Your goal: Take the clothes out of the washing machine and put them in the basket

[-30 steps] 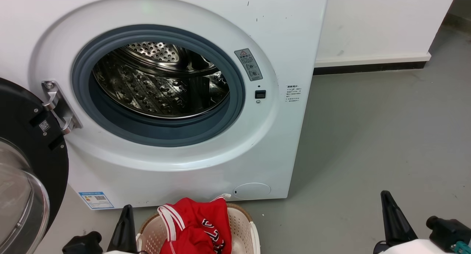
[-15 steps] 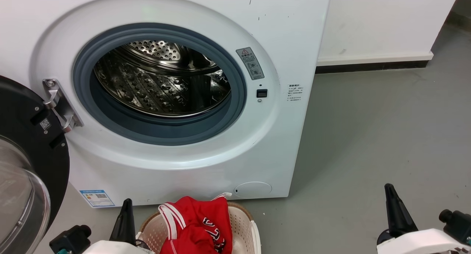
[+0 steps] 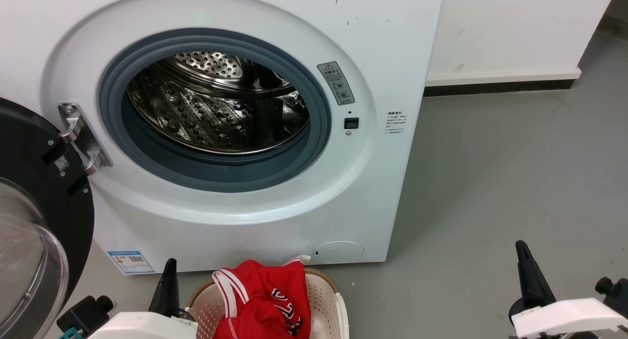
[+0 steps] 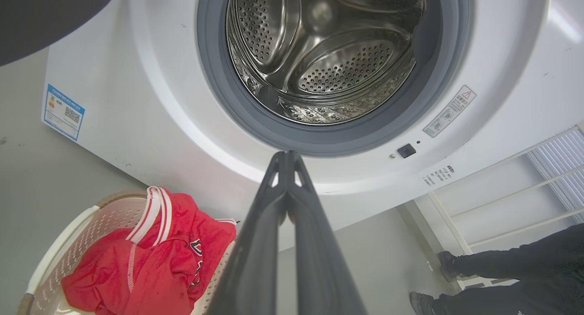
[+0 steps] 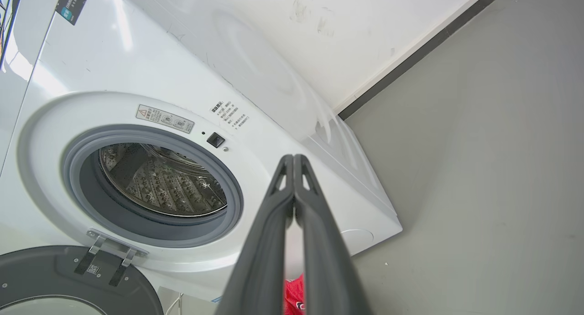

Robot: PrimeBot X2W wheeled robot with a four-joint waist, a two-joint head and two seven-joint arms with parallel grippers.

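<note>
Polished, perforated steel in the drum [image 3: 216, 108] — mirror-bright. Matt grey rubber on the seal [image 3: 110, 118]; smooth, glossy white on the washer [image 3: 245, 241]. Soft red cloth for the clothes [image 3: 255, 304] — perforated cream plastic for the basket [image 3: 325, 299]. Smooth, matt grey floor [image 3: 490, 182].

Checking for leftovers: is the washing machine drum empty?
Empty as far as visible: the drum shows bare steel; the red clothes lie in the basket.

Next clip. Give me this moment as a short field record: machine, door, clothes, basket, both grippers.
washing machine: drum bare steel where visible
door: open, swung to the robot's left
clothes: red, heaped in the basket, lettering showing
basket: on the floor before the washing machine
left gripper: shut, holding nothing
right gripper: shut, holding nothing
</note>
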